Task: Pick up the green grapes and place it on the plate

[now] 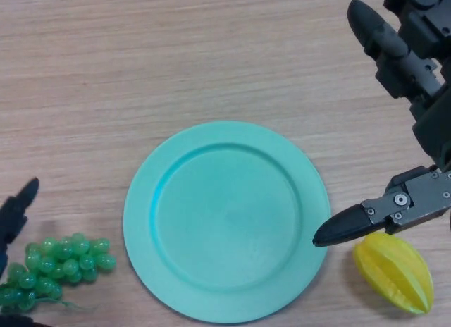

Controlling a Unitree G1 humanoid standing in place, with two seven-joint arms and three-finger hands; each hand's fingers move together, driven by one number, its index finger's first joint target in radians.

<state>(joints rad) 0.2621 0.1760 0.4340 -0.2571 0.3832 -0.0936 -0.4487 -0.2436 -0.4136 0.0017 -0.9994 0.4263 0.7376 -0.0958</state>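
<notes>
A bunch of green grapes lies on the wooden table at the lower left. A round turquoise plate sits in the middle with nothing on it. My left hand shows only as dark fingertips at the left edge, just above and beside the grapes, not holding them. My right hand hangs at the right with its fingers straight and spread. Its thumb points at the plate's right rim, just above a yellow starfruit.
A yellow starfruit lies at the lower right, beside the plate and under my right hand. The wooden table stretches bare across the far side.
</notes>
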